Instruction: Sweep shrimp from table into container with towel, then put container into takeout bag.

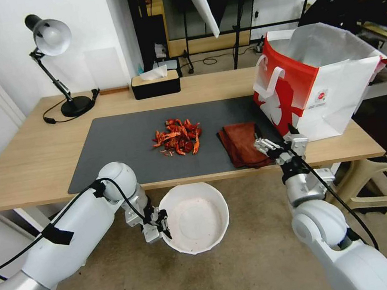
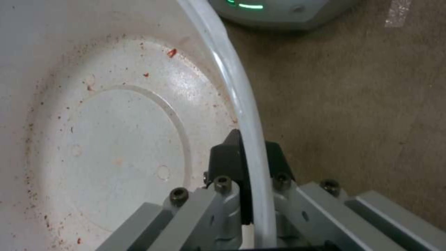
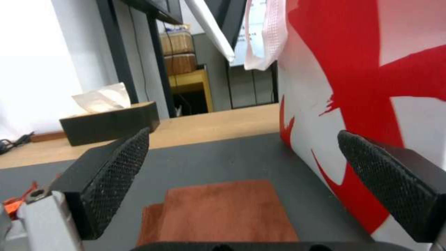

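**Red-orange shrimp unswept, towel not yet grasped**

Red-orange curled shrimp pieces [image 1: 179, 138] lie heaped on the dark grey mat of my light-wood table [image 1: 35, 159]. Just beside them lies the folded rust-brown cloth towel [image 1: 241, 143]; my right gripper [image 1: 280, 144] hovers above its near edge, spread wide. My left gripper [image 1: 159, 223] pinches the round white plastic container [image 1: 196, 218] by its rim, below the table's edge. I judge sweeping and loading the red-and-white takeout bag [image 1: 319, 80] both remain.

Light-wood tabletop [image 1: 35, 159] with a big dark grey mat [image 1: 121, 151] on it. On the mat: shrimp [image 1: 177, 136] heap mid, folded towel [image 1: 241, 143] beside it, takeout bag [image 1: 320, 87] at the right end. Desk lamp [image 1: 57, 63] and black tissue box [image 1: 155, 84] along the back.
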Motion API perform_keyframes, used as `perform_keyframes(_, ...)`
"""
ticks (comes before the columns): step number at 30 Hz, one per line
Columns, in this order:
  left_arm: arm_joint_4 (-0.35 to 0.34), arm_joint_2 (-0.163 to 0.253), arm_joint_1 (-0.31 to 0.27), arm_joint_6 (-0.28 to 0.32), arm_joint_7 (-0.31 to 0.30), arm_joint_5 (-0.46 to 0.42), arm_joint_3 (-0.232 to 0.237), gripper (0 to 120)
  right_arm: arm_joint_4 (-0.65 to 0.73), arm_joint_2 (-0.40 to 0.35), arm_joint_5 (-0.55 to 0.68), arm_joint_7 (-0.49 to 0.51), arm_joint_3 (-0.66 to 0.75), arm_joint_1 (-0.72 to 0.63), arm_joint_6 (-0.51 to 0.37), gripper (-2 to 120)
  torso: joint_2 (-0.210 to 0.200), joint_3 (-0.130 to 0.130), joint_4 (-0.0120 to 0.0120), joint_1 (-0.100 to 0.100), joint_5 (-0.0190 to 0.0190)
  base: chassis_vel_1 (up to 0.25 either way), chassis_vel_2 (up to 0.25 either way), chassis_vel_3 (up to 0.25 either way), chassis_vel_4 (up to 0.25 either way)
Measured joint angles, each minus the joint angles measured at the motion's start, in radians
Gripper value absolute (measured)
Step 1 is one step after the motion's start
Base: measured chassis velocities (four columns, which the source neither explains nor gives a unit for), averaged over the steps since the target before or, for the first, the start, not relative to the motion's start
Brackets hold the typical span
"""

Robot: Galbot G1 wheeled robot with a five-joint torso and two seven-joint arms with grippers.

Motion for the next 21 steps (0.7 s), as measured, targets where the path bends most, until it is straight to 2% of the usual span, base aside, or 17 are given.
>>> perform_keyframes(11,-0.008,0.011,0.022,-0.007,0.000,-0.001,-0.017,0,-0.039,-0.002,0.056,0.076,-0.071,0.089,-0.127,100,0.000,0.000,-0.0001,0.000,0.0000,0.000,0.000,0.000,0.000)
perform_keyframes(21,-0.014,0.018,0.030,-0.013,0.000,-0.004,-0.034,0,-0.080,-0.005,0.082,0.113,-0.111,0.115,-0.179,100,0.000,0.000,-0.0002,0.000,0.0000,0.000,0.000,0.000,0.000)
